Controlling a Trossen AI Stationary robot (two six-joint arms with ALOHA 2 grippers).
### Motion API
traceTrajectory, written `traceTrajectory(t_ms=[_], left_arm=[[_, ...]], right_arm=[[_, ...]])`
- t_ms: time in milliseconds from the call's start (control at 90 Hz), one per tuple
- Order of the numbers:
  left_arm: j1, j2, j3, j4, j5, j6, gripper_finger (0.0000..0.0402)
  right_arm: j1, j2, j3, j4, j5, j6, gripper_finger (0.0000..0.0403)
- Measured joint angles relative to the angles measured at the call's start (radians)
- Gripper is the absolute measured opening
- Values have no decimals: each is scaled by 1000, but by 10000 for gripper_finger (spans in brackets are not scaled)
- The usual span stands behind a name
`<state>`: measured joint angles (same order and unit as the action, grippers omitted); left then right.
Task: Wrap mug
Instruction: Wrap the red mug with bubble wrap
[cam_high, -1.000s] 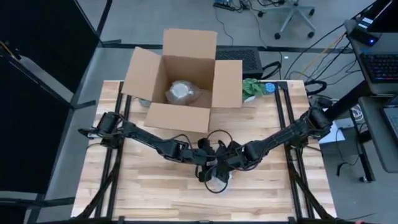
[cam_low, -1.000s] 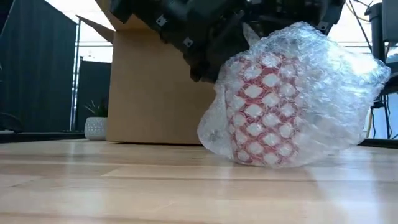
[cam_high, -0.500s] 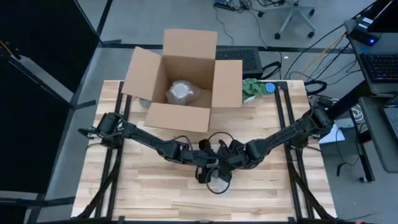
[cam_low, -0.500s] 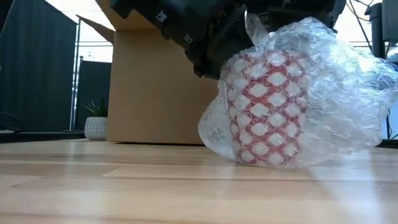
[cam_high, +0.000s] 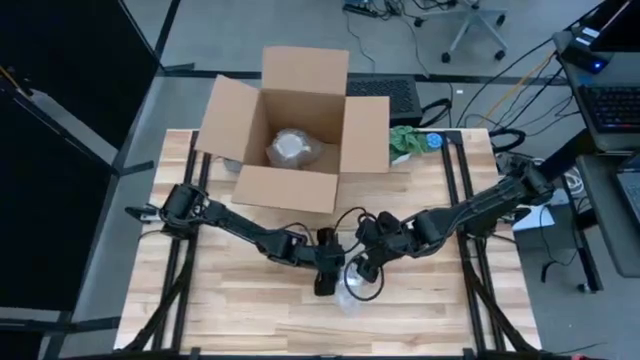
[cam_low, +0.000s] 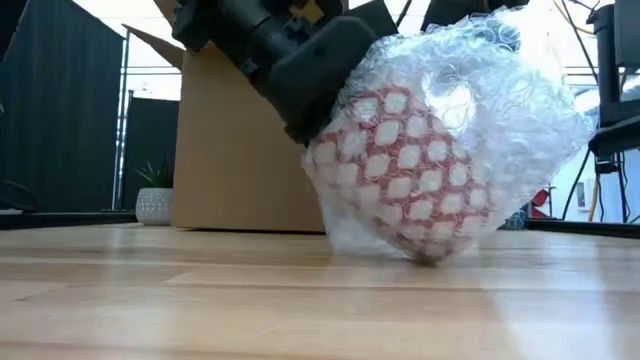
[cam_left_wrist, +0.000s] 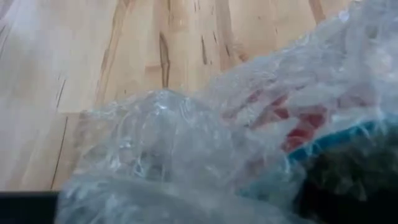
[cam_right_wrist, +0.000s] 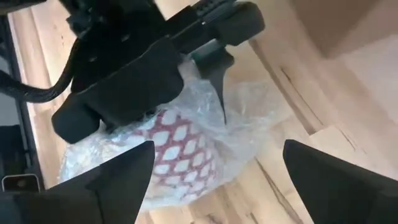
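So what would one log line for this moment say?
step: wrapping | red-and-white patterned mug in clear bubble wrap: tilted on light wooden table | left gripper: at mug | right gripper: open, beside it

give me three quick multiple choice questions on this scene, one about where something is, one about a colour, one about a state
1. Where is the wrapped mug?
A. in the cardboard box
B. on the table in front of the box
C. on the floor

2. What colour shows through the bubble wrap?
A. red and white
B. green
C. black

3. How are the right gripper's fingers?
A. shut on the mug
B. open, apart from the bundle
C. out of view

Answers: 1 B, the bundle sits on the wooden table before the cardboard box. 2 A, red lattice on white. 3 B, both fingers are spread wide.
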<state>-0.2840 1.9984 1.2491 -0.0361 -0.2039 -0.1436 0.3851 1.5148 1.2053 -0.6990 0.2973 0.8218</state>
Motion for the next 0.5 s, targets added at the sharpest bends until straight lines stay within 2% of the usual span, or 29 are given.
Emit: traceTrajectory(t_ms=[322, 500], left_arm=[[0, -4, 0, -10, 2, -5, 238], [0, -8, 0, -10, 5, -7, 238]], right_arm=[[96, 23, -55, -47, 52, 84, 341], [182, 22, -87, 88, 121, 75, 341]])
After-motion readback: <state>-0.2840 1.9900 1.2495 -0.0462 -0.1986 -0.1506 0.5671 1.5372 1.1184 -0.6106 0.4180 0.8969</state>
